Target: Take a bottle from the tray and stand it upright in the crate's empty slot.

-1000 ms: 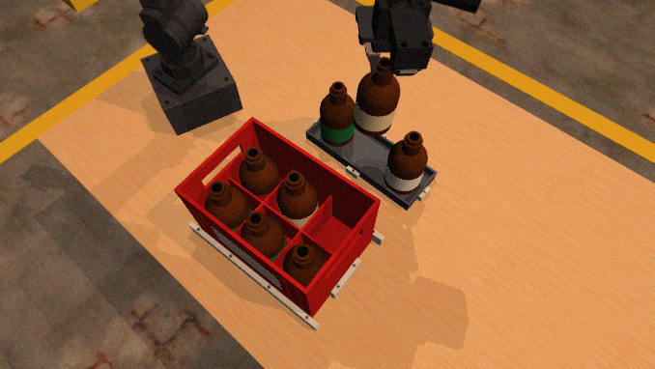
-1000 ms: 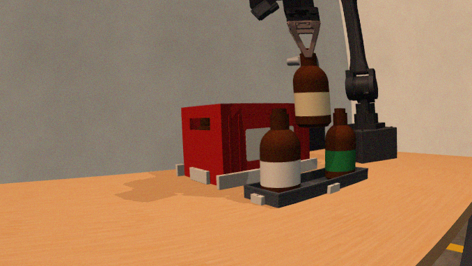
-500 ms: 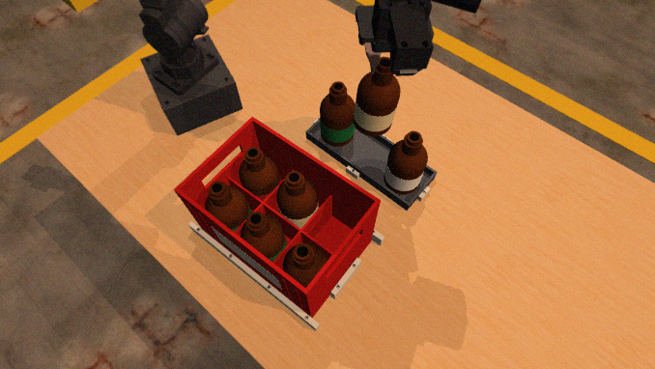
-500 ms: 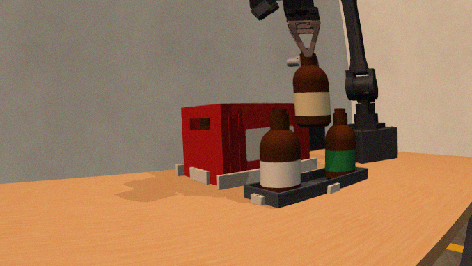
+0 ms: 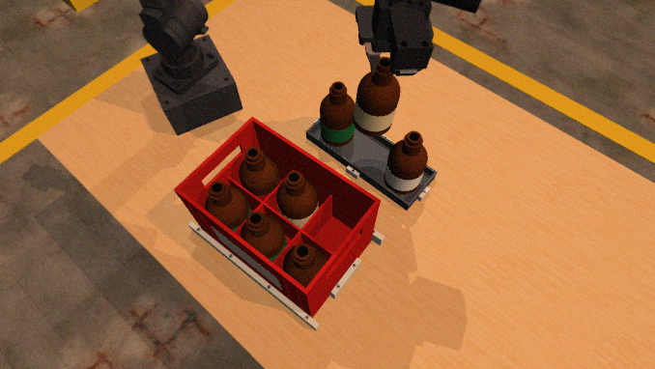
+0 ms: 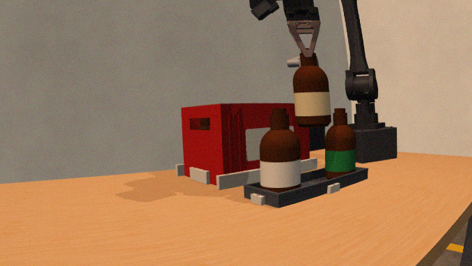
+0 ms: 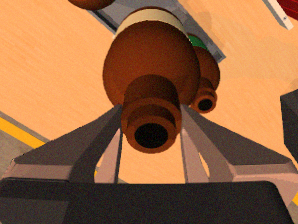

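The lift is in hand: the end effector (image 5: 384, 60) (image 6: 308, 55) (image 7: 151, 113) is clamped on the neck of the cream-label bottle (image 5: 378, 99) (image 6: 311, 81) (image 7: 151, 60), upright above the tray (image 5: 406, 203) (image 6: 278, 200) (image 7: 107, 20). Next calls for carrying it over the crate's (image 5: 343, 270) (image 6: 202, 150) empty slot (image 5: 330, 229), then lowering.

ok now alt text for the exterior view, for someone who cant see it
The end effector grips a cream-labelled brown bottle by its neck above the table. Below, white-labelled and green-labelled bottles stand in a dark tray, a red crate behind.
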You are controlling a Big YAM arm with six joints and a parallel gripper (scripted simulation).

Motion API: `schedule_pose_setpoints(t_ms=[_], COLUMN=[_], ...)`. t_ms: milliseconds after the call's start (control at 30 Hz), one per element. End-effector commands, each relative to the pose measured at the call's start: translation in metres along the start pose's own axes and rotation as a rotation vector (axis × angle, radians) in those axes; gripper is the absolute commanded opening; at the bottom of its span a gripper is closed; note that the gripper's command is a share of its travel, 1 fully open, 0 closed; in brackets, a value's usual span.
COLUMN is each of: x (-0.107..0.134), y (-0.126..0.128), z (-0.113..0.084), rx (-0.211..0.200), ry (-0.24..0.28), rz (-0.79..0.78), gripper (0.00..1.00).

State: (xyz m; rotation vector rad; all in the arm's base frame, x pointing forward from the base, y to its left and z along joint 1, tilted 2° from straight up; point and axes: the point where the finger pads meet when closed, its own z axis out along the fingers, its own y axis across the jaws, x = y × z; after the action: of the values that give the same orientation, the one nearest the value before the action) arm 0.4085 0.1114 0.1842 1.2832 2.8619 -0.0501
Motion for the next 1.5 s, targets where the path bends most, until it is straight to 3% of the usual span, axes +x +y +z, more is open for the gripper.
schedule_pose_setpoints(t_ms=[0,733,1467], x=[-0.005,-0.004,-0.002], y=[0.025,0.024,0.022], z=[-0.054,-0.056,-0.076], rx=[-0.113,-0.111,-0.112], ry=[-0.052,-0.052,-0.052], rz=[0.003,0.003,0.003], gripper=[0.00,0.00,0.00])
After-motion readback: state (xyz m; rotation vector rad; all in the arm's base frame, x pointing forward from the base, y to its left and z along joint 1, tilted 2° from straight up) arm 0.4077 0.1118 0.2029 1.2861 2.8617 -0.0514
